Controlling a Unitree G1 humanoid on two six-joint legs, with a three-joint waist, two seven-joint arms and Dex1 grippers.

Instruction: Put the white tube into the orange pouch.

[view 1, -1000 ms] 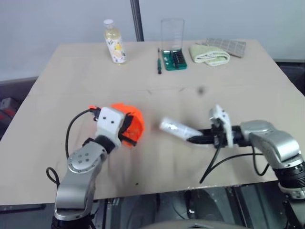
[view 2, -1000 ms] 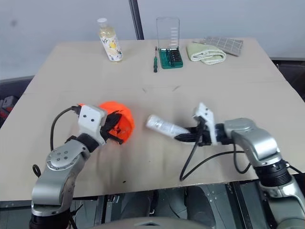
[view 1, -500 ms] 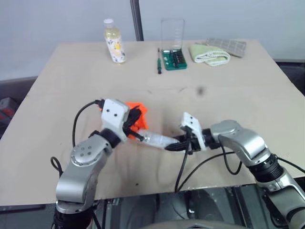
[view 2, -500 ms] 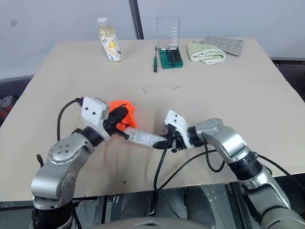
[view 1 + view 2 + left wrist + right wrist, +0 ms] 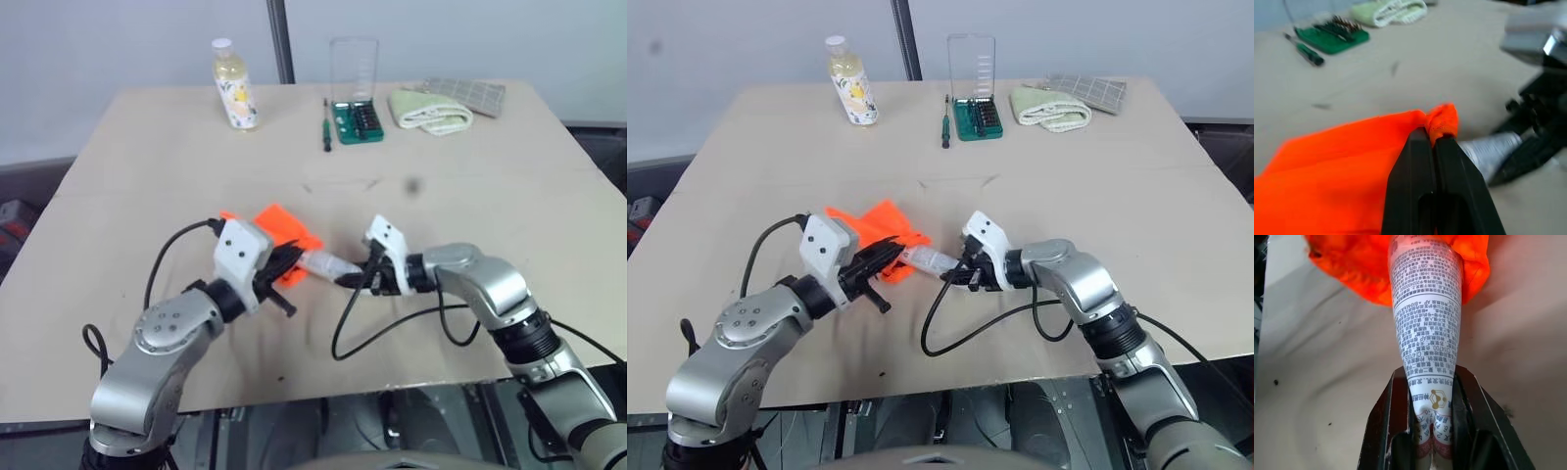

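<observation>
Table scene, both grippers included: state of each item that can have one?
white tube: gripped at its crimped end, front end inside the pouch mouth
orange pouch: mouth edge pinched, lying partly on the table
left gripper: shut on the pouch fabric
right gripper: shut on the tube
bottle: upright, capped
bit case: lid open, standing up

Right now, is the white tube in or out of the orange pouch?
Partly in: the white tube's front end sits inside the orange pouch's mouth; its crimped end remains outside.
</observation>
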